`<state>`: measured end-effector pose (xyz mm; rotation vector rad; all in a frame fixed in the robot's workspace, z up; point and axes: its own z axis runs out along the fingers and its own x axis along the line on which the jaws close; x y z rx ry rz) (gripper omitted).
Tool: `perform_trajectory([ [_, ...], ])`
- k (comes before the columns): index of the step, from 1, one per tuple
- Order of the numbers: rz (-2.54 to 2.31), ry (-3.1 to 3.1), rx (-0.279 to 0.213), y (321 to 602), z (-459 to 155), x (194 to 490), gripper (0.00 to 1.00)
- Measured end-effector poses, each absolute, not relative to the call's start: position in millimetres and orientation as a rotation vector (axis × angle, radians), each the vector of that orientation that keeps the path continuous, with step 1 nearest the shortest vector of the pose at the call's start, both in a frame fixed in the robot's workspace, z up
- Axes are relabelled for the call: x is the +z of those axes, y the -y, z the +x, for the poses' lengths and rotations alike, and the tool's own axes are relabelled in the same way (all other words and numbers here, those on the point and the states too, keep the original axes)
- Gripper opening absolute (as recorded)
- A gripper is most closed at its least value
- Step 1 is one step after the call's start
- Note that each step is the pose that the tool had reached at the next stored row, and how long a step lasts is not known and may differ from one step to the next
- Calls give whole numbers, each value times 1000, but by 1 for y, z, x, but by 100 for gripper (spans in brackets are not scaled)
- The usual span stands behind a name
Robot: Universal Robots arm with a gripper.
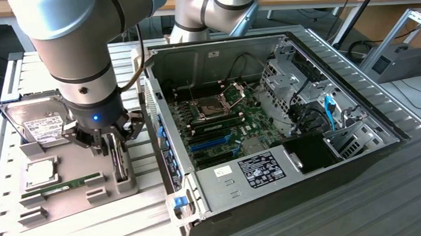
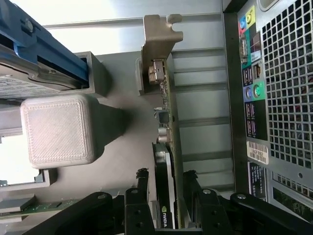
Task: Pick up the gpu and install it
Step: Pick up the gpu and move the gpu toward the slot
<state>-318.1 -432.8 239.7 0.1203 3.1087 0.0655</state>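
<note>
The gpu [image 1: 118, 162], a thin flat rectangular card with a dark face and a silvery metal end bracket, is standing on its long edge in a slot of the grey moulded plastic holder [image 1: 70, 159]. The black two-fingered tool [image 1: 111, 141] is hanging directly over the card's upper edge. In the wrist view the gpu [image 2: 164, 117] is running straight between the fingers [image 2: 142, 193], one on each face, with a sliver of daylight showing on both sides. The tool [image 2: 166, 173] is standing wide apart around the card and is not gripping anything.

The card's bracket end is pointing away from the tool, and a green-and-white maker's logo is showing on the black shroud (just between the fingers).

In the exterior view, the silver hard drive with a white label [image 1: 36, 123] is leaning in the same holder on the exterior view's left of the tool. A square silvery processor chip [image 1: 38, 173] and a narrow green RAM stick [image 1: 60, 186] are lying nearer the camera.

Just beside the holder, on the exterior view's right, the open grey metal computer case [image 1: 215, 54] is lying on its side on the ribbed metal desk [image 1: 384, 195], exposing its green motherboard.
</note>
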Motion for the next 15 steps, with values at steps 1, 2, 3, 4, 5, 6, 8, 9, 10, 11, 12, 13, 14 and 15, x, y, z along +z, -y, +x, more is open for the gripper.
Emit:
perform_trajectory([
  [1,121,-3109,65,433,-318,239,42],
  [2,121,-3109,65,433,-318,238,42],
  [3,121,-3109,65,432,-318,238,42],
  [4,122,-3109,65,432,-319,238,42],
  [5,122,-3109,65,432,-319,238,42],
  [6,122,-3108,66,431,-319,238,42],
  [8,121,-3109,65,431,-319,238,42],
  [9,122,-3109,65,430,-319,238,42],
  [10,121,-3109,65,430,-319,238,42],
  [11,121,-3109,65,430,-319,238,42],
  [12,122,-3109,65,430,-319,238,42],
  [13,122,-3109,65,430,-319,238,42],
  [14,122,-3109,65,430,-319,238,42],
  [15,122,-3109,65,430,-319,238,42],
])
